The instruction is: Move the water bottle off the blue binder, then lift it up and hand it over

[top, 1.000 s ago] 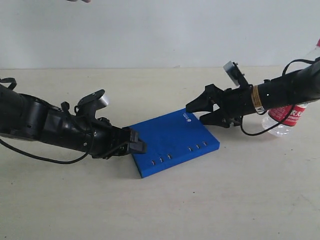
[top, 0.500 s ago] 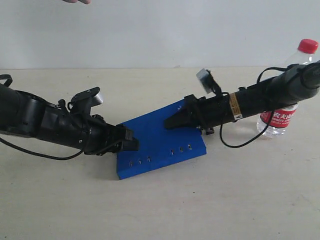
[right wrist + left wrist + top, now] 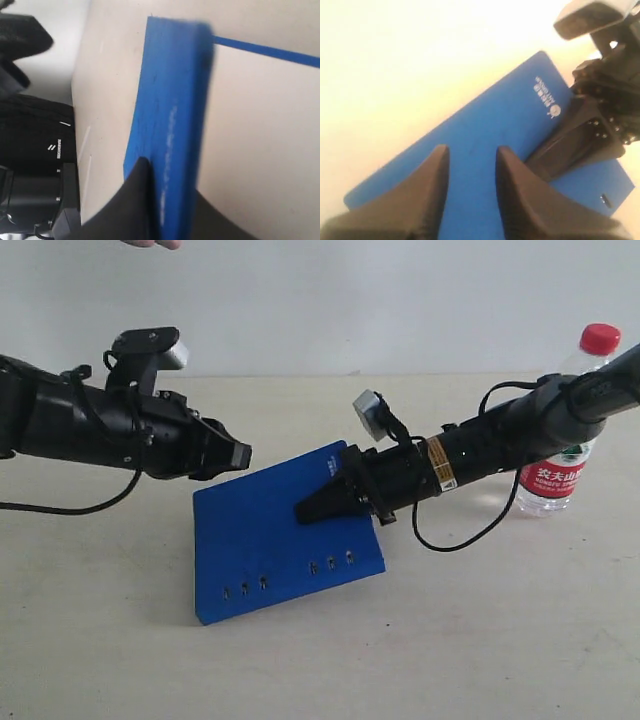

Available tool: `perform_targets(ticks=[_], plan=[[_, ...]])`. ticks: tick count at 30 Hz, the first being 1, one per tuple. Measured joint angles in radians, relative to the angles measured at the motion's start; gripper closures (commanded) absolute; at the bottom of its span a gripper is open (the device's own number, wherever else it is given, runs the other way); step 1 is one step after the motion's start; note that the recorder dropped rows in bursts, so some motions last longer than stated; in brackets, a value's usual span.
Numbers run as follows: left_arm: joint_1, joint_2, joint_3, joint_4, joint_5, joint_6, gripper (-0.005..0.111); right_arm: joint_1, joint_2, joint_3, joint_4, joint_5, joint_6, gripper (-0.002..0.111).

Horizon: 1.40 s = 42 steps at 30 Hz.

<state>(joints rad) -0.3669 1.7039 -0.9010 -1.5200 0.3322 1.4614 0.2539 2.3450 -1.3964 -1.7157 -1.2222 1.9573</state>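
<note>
The blue binder (image 3: 270, 540) lies slanted across the middle of the table, its slotted edge toward the front. My right gripper (image 3: 322, 502) is shut on its far right edge, one finger on the cover and one beneath; the right wrist view shows the binder (image 3: 170, 100) edge-on between them (image 3: 170, 177). My left gripper (image 3: 238, 455) hangs open above the binder's far left corner, touching nothing; in its wrist view the blue cover (image 3: 485, 120) shows between the fingers (image 3: 470, 152). The water bottle (image 3: 556, 478) stands upright on the table at the right, behind the right arm, off the binder.
A person's fingertips (image 3: 150, 243) show at the top edge of the exterior view. A pale wall runs behind the beige table (image 3: 480, 640). The left wrist view also shows the right gripper (image 3: 580, 135) on the binder.
The right gripper has moved the binder leftward and closed on it. The left gripper has left the binder's left edge and risen up and back. The bottle now stands in plain view.
</note>
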Motion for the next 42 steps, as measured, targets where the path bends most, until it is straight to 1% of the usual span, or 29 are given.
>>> perform_targets(ticks=[3, 6, 8, 11, 19, 26, 30, 35, 39, 42], plan=[[0.0, -0.057, 0.024, 0.006, -0.013, 0.0, 0.08, 0.002, -0.055, 0.0, -0.022, 0.004, -0.01, 0.108], [-0.001, -0.121, 0.057, 0.011, -0.076, 0.0, 0.092, 0.007, -0.118, 0.0, -0.034, 0.01, -0.014, 0.108], [-0.001, -0.166, 0.078, 0.013, -0.119, 0.0, 0.102, 0.014, -0.158, 0.002, -0.038, 0.014, -0.013, 0.108], [-0.001, -0.252, 0.113, 0.015, -0.178, 0.011, 0.102, 0.034, -0.216, 0.002, -0.038, 0.016, -0.013, 0.108], [-0.001, -0.521, 0.198, 0.017, -0.243, 0.018, 0.102, 0.056, -0.301, 0.002, -0.041, 0.016, -0.023, 0.108], [-0.001, -0.698, 0.271, 0.017, -0.248, 0.02, 0.102, 0.056, -0.326, 0.011, -0.045, 0.016, -0.023, 0.108], [-0.001, -0.784, 0.328, 0.017, -0.248, 0.02, 0.102, 0.056, -0.358, 0.083, -0.045, 0.02, -0.116, 0.108], [-0.001, -0.834, 0.415, 0.017, -0.248, 0.012, 0.102, 0.056, -0.416, 0.184, -0.05, 0.023, -0.264, 0.108], [-0.001, -0.835, 0.463, 0.017, -0.261, 0.007, 0.102, 0.056, -0.449, 0.207, -0.054, 0.039, -0.316, 0.108], [-0.001, -0.83, 0.467, 0.017, -0.27, 0.007, 0.102, 0.056, -0.477, 0.211, -0.054, 0.086, -0.334, 0.108]])
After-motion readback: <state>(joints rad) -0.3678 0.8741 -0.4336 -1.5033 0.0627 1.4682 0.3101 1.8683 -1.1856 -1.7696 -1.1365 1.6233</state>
